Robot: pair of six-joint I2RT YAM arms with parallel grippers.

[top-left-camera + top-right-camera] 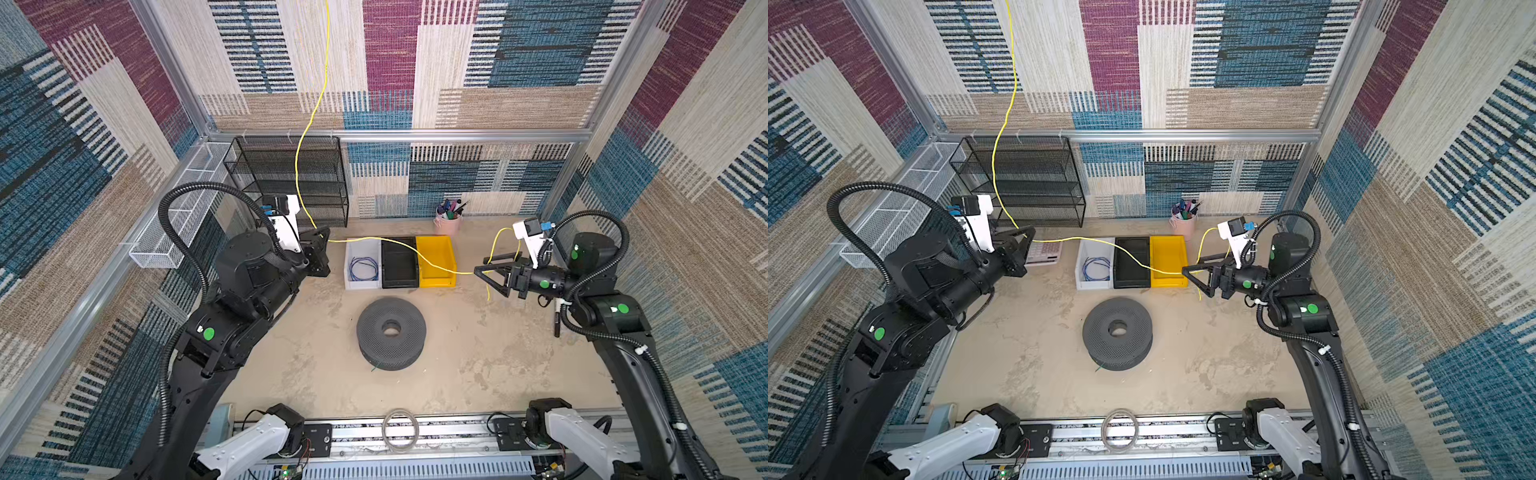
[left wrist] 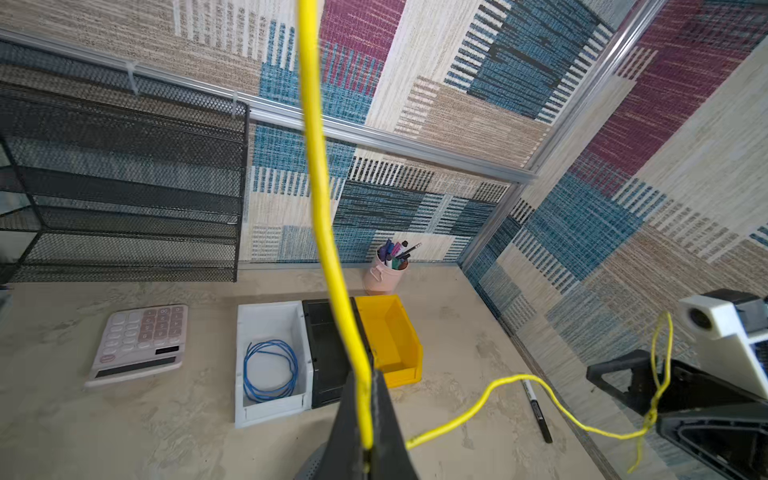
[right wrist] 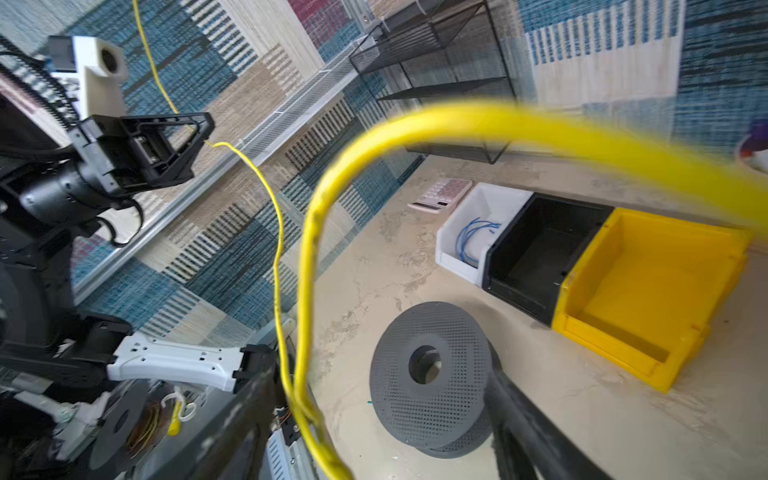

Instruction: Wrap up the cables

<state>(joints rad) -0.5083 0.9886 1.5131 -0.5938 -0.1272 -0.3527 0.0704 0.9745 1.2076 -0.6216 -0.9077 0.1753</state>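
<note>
Found left gripper (image 1: 323,239) clamped on the yellow cable (image 2: 320,187), strung across to the right gripper (image 1: 480,265), jaws apart around a slack loop. Saw the blue cable (image 2: 269,343) coiled in the white bin (image 2: 270,309). Judged wire light, limp, springy; best pinched beside the loop.

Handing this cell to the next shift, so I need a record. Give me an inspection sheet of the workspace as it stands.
Surface: beige mottled table.
Job's things: yellow cable strung in the air between both grippers, rising out of frame above; blue cable coiled in the white bin.
Clutter: grey perforated spool, empty black bin, empty yellow bin, calculator, marker, pen cup.
Grippers: left gripper shut on the yellow cable; right gripper open, a cable loop hanging between its jaws.
Cables: black corrugated hoses along both arms.
Surroundings: black mesh rack, white mesh tray, patterned walls.
</note>
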